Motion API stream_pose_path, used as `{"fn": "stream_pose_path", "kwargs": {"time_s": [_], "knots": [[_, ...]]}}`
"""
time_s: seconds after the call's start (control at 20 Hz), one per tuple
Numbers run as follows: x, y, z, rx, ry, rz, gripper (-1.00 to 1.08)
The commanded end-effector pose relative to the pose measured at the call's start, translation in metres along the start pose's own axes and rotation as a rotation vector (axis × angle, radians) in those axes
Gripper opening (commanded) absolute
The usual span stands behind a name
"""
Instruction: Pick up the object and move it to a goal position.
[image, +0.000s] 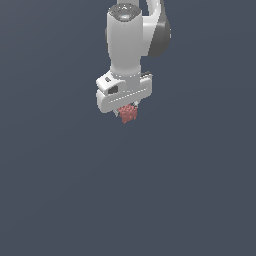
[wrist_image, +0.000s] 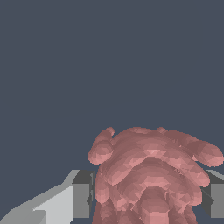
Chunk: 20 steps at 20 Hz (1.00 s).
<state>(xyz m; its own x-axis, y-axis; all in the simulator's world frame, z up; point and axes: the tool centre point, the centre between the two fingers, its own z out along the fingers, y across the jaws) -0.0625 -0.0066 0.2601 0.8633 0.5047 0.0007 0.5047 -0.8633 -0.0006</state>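
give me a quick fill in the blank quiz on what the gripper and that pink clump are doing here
1. The knobbly clump is reddish-____ in colour.
2. The gripper is shut on the ____.
3. In the wrist view the clump sits ____ the two fingers.
4. In the exterior view the arm reaches in from the ____ edge.

Missing words: pink; clump; between; top

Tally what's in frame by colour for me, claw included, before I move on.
Reddish-pink: 1, the knobbly object, sitting between the fingers
White and grey: 1, the arm with its claw
Total: 2
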Motion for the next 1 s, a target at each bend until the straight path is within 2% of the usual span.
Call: {"fn": "stream_pose_path", "kwargs": {"time_s": [0.0,0.5,0.95], "knots": [[-0.015,0.004,-0.026,0.001,0.001,0.0,-1.0],[-0.062,0.021,-0.114,0.001,0.001,0.0,-1.0],[-0.082,0.03,-0.153,0.0,0.0,0.0,-1.0]]}}
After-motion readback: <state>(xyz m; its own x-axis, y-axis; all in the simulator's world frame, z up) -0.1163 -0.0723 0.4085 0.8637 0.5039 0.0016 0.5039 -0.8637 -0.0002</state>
